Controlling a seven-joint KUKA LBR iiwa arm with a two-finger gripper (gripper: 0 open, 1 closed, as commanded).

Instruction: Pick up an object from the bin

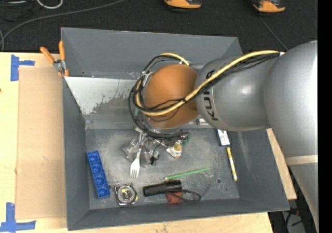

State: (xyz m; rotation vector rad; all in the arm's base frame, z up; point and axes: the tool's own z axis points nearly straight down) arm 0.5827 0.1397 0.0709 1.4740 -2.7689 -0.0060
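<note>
At the front of the grey bin (72, 138), just below the white fork (135, 165) and a bit to its left, lies a small round tape measure (125, 194). To the right of that, still below the fork, lies a black torch (162, 189). A long blue brick (97, 174) lies well to the fork's left. A thin green stick (189, 173) lies to the fork's right, just above the torch.

The fork lies in the middle of the bin floor with its prongs pointing to the front. Its handle end goes into a little heap of shiny bits (136, 146). The gripper (147, 149) is down on this heap, right by the fork's handle end. I cannot tell if the gripper is apart or together, or if it has hold of anything.

A small yellow thing (177, 150) lies just right of the heap. A yellow pencil (231, 163) lies far to the fork's right. Behind the fork, the arm's round orange cover (168, 94) hangs over the gripper.
</note>
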